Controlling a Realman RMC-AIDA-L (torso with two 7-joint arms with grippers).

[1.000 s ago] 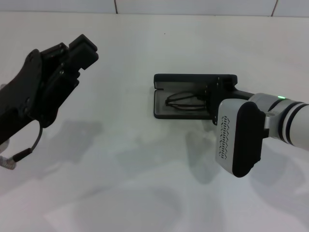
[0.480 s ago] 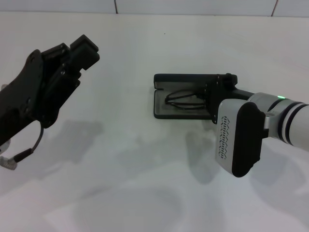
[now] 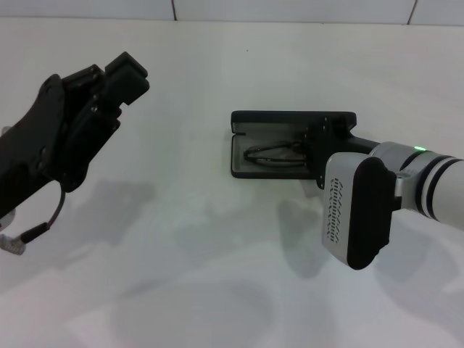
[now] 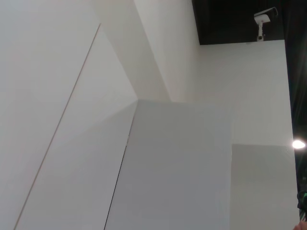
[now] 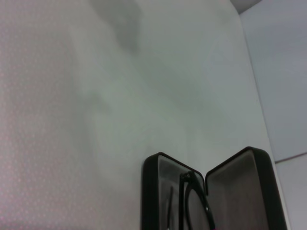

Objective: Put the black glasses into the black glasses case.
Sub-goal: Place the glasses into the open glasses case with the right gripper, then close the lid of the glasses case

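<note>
The right gripper (image 3: 317, 151) reaches forward, low over the right end of the black glasses case (image 3: 290, 143). I cannot tell if it is open or closed. The case lies open just under and beside it, and the black glasses (image 3: 274, 153) rest inside, on the grey lining. The case sits on the white counter (image 3: 217, 239). The left gripper (image 3: 116, 80) is held up high, far off to the side, and it is nearly closed.
</note>
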